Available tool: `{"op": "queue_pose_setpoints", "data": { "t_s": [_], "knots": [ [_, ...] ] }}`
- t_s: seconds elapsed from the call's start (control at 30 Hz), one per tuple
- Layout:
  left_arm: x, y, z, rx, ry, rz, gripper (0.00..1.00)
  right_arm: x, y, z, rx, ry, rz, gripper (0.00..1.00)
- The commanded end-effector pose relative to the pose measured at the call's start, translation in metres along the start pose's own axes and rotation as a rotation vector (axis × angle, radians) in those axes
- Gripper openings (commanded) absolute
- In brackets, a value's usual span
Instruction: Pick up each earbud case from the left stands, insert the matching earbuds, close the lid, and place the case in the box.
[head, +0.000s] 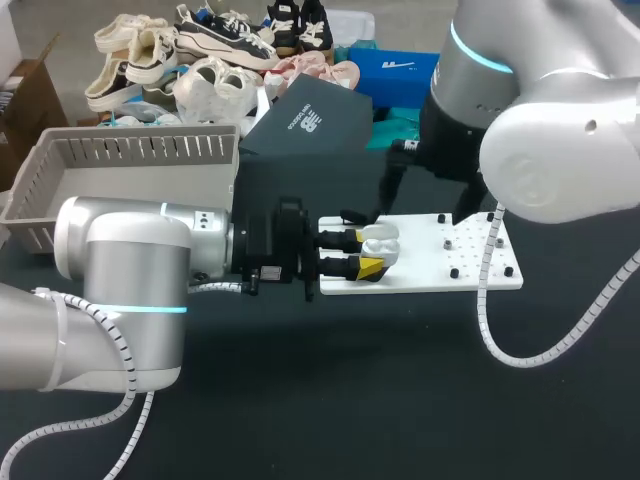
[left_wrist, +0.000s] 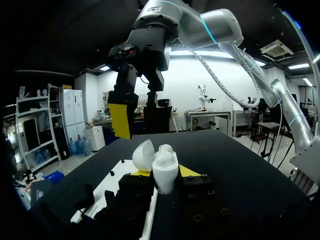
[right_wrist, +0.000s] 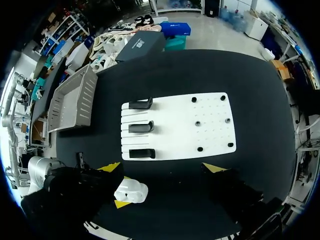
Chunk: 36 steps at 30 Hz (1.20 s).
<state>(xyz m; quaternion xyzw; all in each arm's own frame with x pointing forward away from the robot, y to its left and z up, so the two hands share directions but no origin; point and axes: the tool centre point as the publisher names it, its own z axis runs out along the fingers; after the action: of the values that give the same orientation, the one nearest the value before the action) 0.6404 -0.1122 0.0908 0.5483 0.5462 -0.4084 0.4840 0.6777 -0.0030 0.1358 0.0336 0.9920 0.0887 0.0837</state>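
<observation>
A white earbud case (head: 380, 241) with its lid swung open is held upright at the left end of the white plate (head: 470, 262). My left gripper (head: 371, 252) is shut on it. In the left wrist view the case (left_wrist: 164, 165) stands between the yellow tips of that gripper (left_wrist: 163, 177). My right gripper (head: 428, 198) hangs open above the plate's far edge. In the right wrist view its fingers (right_wrist: 162, 167) are spread wide and empty, with the case (right_wrist: 131, 191) below and beside one tip. Three black stands (right_wrist: 141, 127) on the plate (right_wrist: 175, 110) are empty.
A grey slatted basket (head: 130, 165) sits at the table's back left. A dark box (head: 300, 120) rests behind the plate. Small black posts (head: 455, 272) dot the plate's right half. My right arm's cable (head: 520, 350) loops over the table's front right.
</observation>
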Motion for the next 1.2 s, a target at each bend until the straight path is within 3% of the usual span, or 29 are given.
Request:
{"op": "queue_pose_setpoints", "data": {
  "t_s": [0.03,0.53,1.2],
  "knots": [
    [0.0,-0.001,0.001,-0.006,-0.001,0.002,0.0,-0.006,0.004,0.015,0.014,0.039,0.004,1.0],
    [0.0,-0.001,0.001,-0.006,-0.001,0.002,0.0,0.025,-0.011,0.008,0.031,0.043,0.004,1.0],
    [0.0,-0.001,0.001,-0.006,-0.001,0.002,0.0,0.03,-0.021,-0.023,0.005,-0.06,-0.015,1.0]
  ]
}}
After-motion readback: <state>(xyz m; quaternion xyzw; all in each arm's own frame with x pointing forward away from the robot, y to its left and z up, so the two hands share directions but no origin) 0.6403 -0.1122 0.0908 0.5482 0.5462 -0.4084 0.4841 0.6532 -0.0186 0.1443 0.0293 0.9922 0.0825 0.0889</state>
